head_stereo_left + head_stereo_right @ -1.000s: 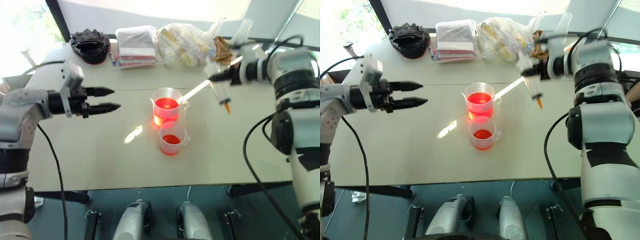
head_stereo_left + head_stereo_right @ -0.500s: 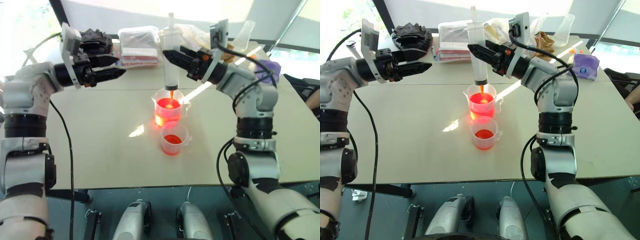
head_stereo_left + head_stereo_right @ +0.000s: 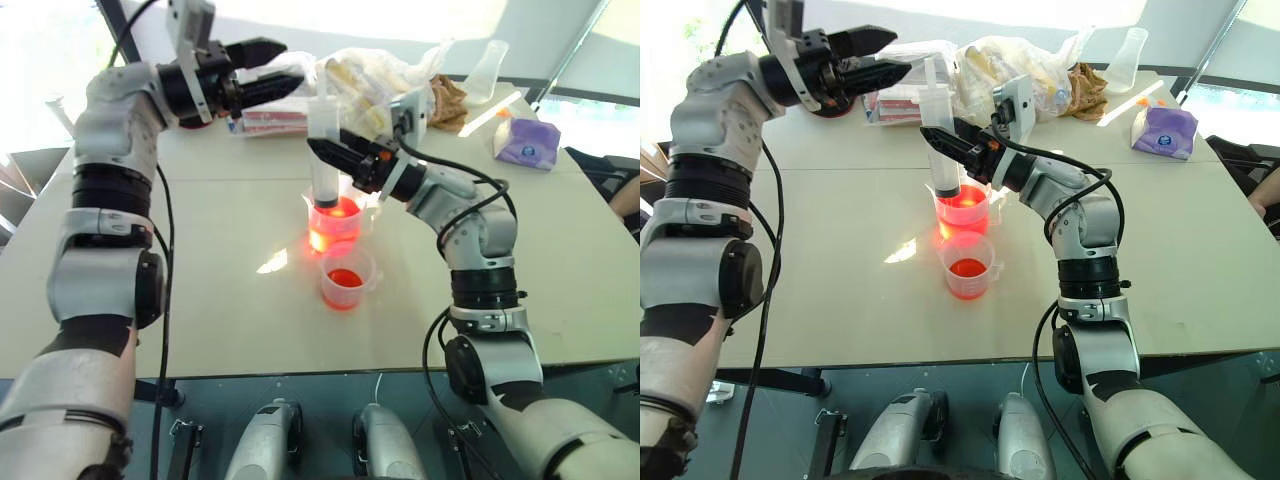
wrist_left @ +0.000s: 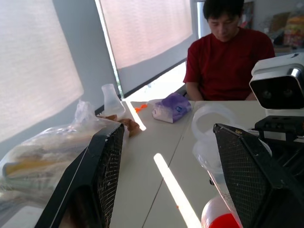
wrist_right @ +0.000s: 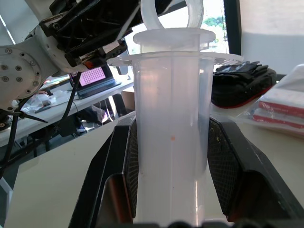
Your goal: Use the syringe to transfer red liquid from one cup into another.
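The right gripper (image 3: 948, 137) is clamped on the barrel of the syringe (image 3: 939, 135), with one finger pad on each side of the clear tube, as the right wrist view confirms. The syringe stands upright. Its lower end sits inside the measuring beaker (image 3: 962, 212), at the level of the red liquid (image 3: 961, 198); the tip itself cannot be made out. The white plunger rises above the barrel flange.

The beaker stands on the worktop (image 3: 840, 260) near its middle. The smaller cup (image 3: 967, 268) stands just in front of the beaker, on the robot's side, and holds a shallow layer of red liquid. The two containers are very close together; contact cannot be confirmed.

The left gripper (image 3: 885, 54) is raised above the far left part of the worktop, pointing toward the syringe. Its jaws are spread wide and hold nothing.

At the far edge of the worktop lie a black glove (image 3: 825, 103), a stack of packets (image 3: 902, 95), a clear plastic bag (image 3: 1015, 60), a clear flask (image 3: 1127, 58) and a purple tissue pack (image 3: 1164, 131). A person in a red shirt (image 4: 228, 64) sits beyond the worktop.
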Controlling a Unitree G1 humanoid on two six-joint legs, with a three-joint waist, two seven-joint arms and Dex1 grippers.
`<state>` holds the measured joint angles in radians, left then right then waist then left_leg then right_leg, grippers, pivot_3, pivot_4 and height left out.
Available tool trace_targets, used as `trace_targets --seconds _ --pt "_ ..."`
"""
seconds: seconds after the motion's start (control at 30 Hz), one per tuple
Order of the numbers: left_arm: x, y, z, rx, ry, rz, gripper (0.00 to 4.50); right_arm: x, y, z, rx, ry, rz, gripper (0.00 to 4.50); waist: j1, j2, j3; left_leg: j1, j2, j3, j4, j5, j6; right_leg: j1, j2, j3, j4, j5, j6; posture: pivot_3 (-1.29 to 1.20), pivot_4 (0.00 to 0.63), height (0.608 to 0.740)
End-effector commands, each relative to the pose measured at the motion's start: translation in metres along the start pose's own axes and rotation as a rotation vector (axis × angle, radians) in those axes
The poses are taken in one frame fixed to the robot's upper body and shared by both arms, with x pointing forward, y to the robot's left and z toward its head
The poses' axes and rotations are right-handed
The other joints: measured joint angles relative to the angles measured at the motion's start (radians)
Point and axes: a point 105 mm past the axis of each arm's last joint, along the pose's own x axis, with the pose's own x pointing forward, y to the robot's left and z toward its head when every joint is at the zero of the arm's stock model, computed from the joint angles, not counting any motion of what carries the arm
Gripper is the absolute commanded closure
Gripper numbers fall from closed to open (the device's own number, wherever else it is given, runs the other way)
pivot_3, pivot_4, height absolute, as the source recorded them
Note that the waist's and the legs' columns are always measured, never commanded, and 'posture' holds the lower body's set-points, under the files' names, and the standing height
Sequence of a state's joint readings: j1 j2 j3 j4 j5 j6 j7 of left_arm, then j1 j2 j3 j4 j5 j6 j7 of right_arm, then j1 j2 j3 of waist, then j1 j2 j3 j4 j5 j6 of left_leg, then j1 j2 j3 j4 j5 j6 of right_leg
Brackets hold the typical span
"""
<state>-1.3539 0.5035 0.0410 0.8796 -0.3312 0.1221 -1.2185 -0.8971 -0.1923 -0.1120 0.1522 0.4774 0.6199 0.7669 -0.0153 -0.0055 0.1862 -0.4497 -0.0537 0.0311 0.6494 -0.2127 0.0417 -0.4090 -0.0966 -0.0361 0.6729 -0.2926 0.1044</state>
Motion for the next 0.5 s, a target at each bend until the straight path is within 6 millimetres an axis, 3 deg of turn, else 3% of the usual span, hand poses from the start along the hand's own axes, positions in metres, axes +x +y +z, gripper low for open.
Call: trace_targets --seconds 0.03,0.5 --pt "0.009 -0.001 0.02 0.101 -0.023 -0.024 1.35 0.001 0.013 0.01 -0.052 -0.034 0.045 3.01 -0.001 0.0 0.0 0.0 0.0 0.0 0.0 0.0 0.0 0.0 0.0 0.0 0.0 0.0 0.0 0.0 0.15 0.74" --pt "0.035 -0.022 -0.008 0.115 0.029 -0.134 1.35 0.004 0.019 -0.003 -0.087 -0.021 0.031 3.01 0.0 0.0 0.0 0.0 0.0 0.0 0.0 0.0 0.001 0.0 0.0 0.0 0.0 0.0 0.0 0.0 0.15 0.74"
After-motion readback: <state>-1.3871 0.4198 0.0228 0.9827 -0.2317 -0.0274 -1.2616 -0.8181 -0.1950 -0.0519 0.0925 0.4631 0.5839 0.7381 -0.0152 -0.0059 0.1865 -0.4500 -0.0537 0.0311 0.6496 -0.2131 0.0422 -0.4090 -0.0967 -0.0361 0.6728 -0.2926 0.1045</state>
